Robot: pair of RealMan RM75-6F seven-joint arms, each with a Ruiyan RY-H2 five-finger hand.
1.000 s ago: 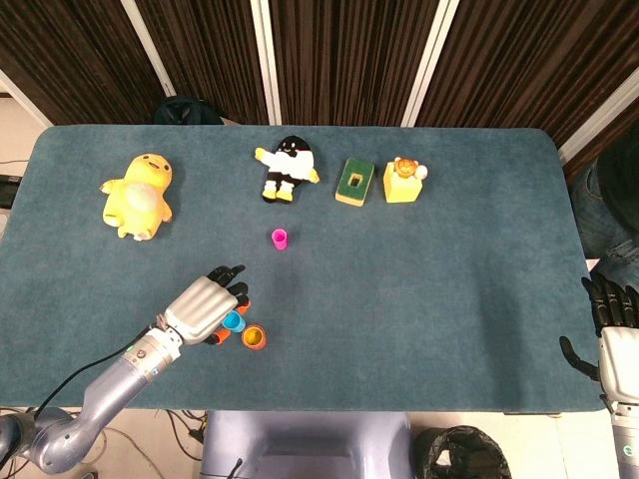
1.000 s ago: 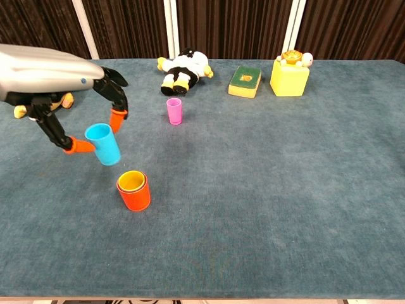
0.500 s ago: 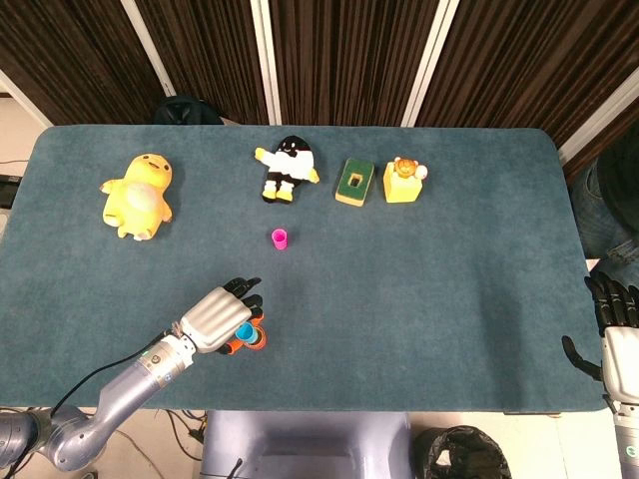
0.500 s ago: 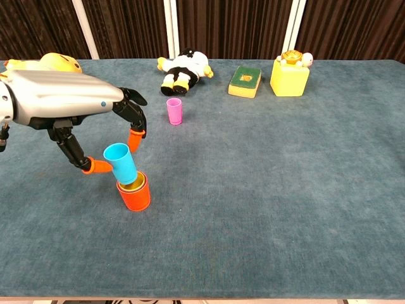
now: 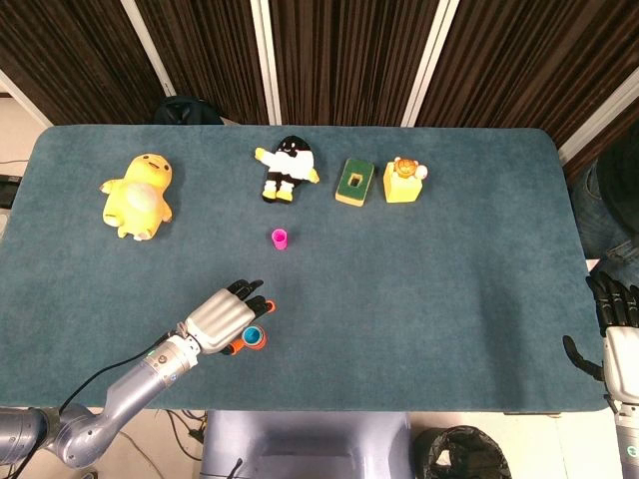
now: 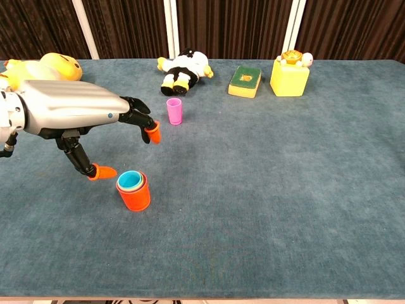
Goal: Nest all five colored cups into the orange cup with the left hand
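The orange cup (image 6: 134, 196) stands near the front left of the table with a blue cup (image 6: 130, 180) nested inside it; both show in the head view as orange cup (image 5: 258, 345) and blue cup (image 5: 253, 335). My left hand (image 6: 76, 117) hovers just above and left of the stack, fingers spread, holding nothing; in the head view the left hand (image 5: 220, 316) partly covers the stack. A pink cup (image 6: 174, 111) stands upright further back, also pink cup (image 5: 281, 239). My right hand (image 5: 613, 324) hangs off the table's right edge, fingers apart.
Along the back lie a yellow duck plush (image 5: 139, 196), a penguin plush (image 5: 288, 168), a green-and-yellow sponge (image 5: 354, 182) and a yellow toy block (image 5: 402, 181). The table's front edge (image 5: 329, 407) runs close to the cup stack.
My left hand carried the blue cup rightward over the orange cup, dropped it in, and let go; its fingers have spread and lifted off.
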